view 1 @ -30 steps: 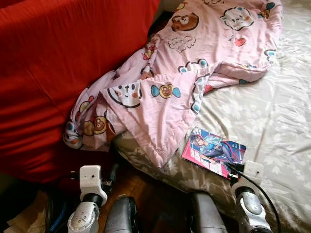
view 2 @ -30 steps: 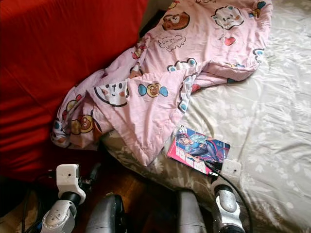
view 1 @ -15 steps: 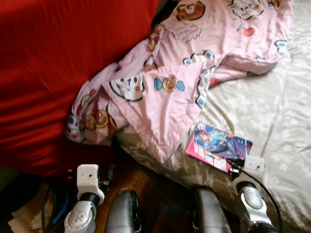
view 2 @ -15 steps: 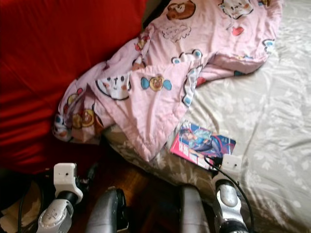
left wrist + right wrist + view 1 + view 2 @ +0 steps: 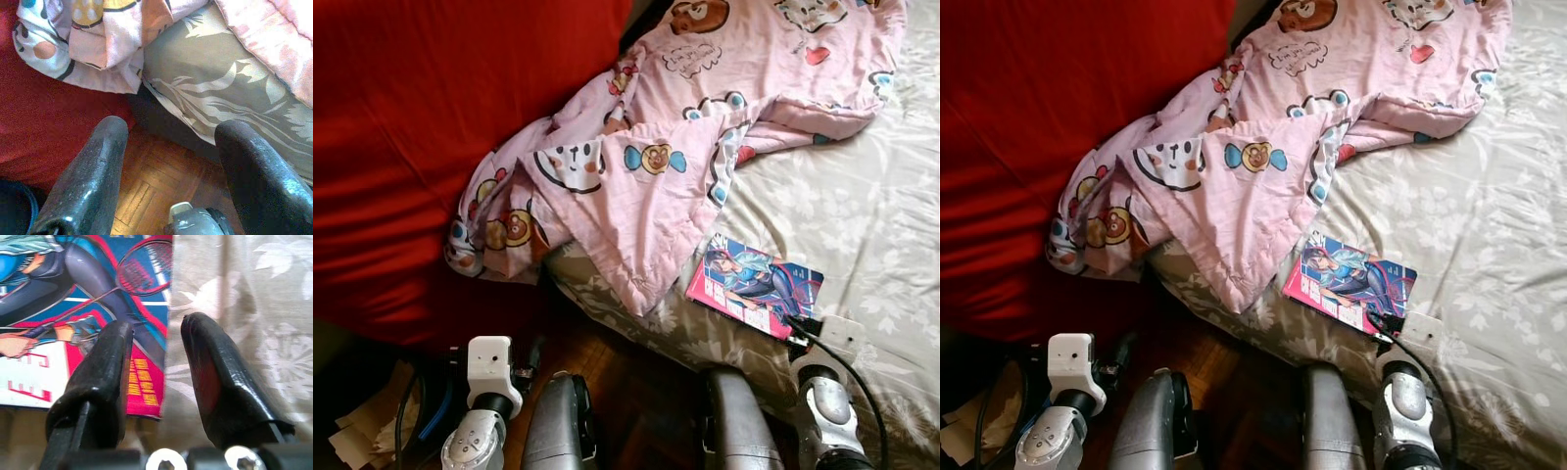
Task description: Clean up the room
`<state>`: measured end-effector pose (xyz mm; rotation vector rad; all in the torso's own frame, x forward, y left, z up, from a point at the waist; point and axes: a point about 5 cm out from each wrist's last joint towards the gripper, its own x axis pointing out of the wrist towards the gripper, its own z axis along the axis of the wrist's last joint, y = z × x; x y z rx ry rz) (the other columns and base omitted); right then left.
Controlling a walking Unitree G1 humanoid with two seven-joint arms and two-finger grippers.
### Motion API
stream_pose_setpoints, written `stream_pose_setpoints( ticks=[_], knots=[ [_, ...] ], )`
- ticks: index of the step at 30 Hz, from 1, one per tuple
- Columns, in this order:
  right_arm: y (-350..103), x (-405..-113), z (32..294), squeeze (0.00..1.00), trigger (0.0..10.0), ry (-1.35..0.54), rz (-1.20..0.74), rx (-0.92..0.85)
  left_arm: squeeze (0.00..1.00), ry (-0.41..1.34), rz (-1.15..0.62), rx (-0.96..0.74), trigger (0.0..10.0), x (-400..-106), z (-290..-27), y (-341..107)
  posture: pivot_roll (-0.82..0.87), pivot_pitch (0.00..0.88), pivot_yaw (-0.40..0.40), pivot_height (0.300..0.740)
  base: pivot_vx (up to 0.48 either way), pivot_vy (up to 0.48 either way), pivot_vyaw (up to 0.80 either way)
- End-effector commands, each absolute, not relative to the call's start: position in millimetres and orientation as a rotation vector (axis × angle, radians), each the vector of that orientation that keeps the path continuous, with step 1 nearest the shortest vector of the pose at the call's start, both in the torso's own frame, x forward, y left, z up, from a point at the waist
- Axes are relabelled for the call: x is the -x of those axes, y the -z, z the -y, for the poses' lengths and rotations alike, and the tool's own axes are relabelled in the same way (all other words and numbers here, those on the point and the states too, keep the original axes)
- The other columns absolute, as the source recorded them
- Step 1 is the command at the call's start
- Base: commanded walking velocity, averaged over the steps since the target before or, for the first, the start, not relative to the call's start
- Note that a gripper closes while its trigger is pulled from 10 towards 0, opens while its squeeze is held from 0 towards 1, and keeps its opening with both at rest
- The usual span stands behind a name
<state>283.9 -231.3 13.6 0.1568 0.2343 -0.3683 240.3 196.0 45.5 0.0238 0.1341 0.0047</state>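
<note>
book (image 5: 755,284): flat on the floral bedspread (image 5: 862,225), just beside the pink blanket (image 5: 675,157)
right gripper (image 5: 156,357): fingers parted, straddling the book's corner, gripping nothing
left gripper (image 5: 171,156): fingers spread, empty, over wood floor (image 5: 146,181)

- Light came in from the upper right of the head views, and the pale floral bed (image 5: 862,206) was brightest there, close to washed out beyond the pink quilt (image 5: 705,108).
- The quilt's folds threw soft shadows onto the bed just beside its lower edge.
- The red cover (image 5: 411,147) left of the quilt looked saturated, with little detail in its creases.
- The wooden floor (image 5: 636,392) below the quilt lay in deep shade.
- Both head views were sharp, without motion blur.
- In the right wrist view the book (image 5: 73,308) was crisp, while the near tool fingers (image 5: 220,382) were soft and carried a glossy sheen.
- The left wrist view was unevenly lit, its fingers (image 5: 93,176) slightly out of focus.
</note>
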Motion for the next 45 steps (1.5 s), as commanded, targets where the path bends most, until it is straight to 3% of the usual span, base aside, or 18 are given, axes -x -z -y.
stream_pose_setpoints(
  ticks=[1,7,23,45],
  knots=[
    [2,-273,228,0.0,10.0,0.383,-0.309,-0.245,0.0,-0.015,-0.186,-0.045,10.0,-231,-205,-38,0.02,0.318,0.119,0.605,0.0,0.0,0.0],
    [13,-268,219,0.0,10.0,0.371,-0.359,-0.375,0.0,-0.024,-0.194,-0.07,10.0,-226,-212,-38,0.04,0.318,0.138,0.605,0.0,0.0,0.0],
    [1,-268,236,0.0,10.0,0.449,-0.225,-0.402,0.0,-0.005,-0.198,-0.114,10.0,-226,-215,-40,0.03,0.311,0.153,0.605,0.0,0.0,0.0],
    [18,-253,235,0.0,10.0,0.461,-0.311,-0.472,0.0,0.018,-0.199,-0.138,10.0,-224,-212,-39,0.04,0.312,0.154,0.605,0.0,0.0,0.0]
  ],
)
